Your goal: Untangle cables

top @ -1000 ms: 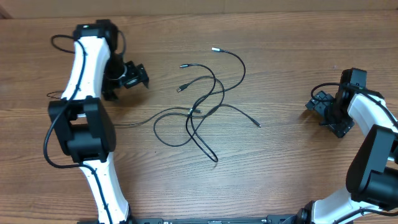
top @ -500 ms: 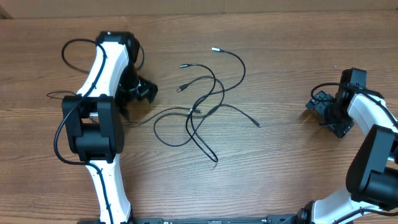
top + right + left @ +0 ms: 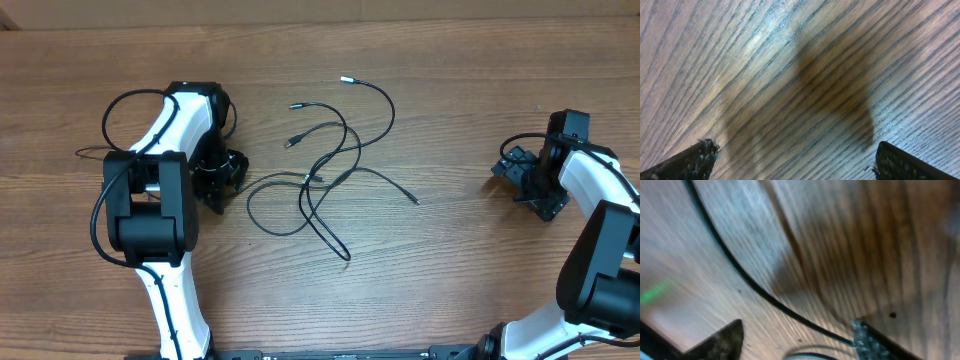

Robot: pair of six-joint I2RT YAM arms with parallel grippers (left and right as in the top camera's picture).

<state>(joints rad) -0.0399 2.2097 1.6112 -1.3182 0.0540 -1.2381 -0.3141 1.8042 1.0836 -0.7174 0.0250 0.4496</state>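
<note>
The cables (image 3: 311, 178) lie as a loose black tangle in the middle of the wooden table, with plug tips fanned out toward the back. One thin strand (image 3: 240, 190) trails left from the tangle to my left gripper (image 3: 224, 180), which is low over it. In the left wrist view this strand (image 3: 740, 275) runs diagonally across the wood and meets the right fingertip (image 3: 867, 342). The left gripper (image 3: 797, 342) is open, with a wide gap between its fingers. My right gripper (image 3: 512, 176) rests far to the right, and the right wrist view shows the right gripper (image 3: 800, 162) open over bare wood.
The left arm's own thick wire (image 3: 115, 110) loops out behind it. The table's far edge (image 3: 320, 22) runs along the top of the overhead view. Both arm bases stand at the front edge.
The left arm swung right and forward from the back left, coming down onto the strand left of the tangle, and its jaws narrowed somewhat. The right arm and the cables have not moved.
</note>
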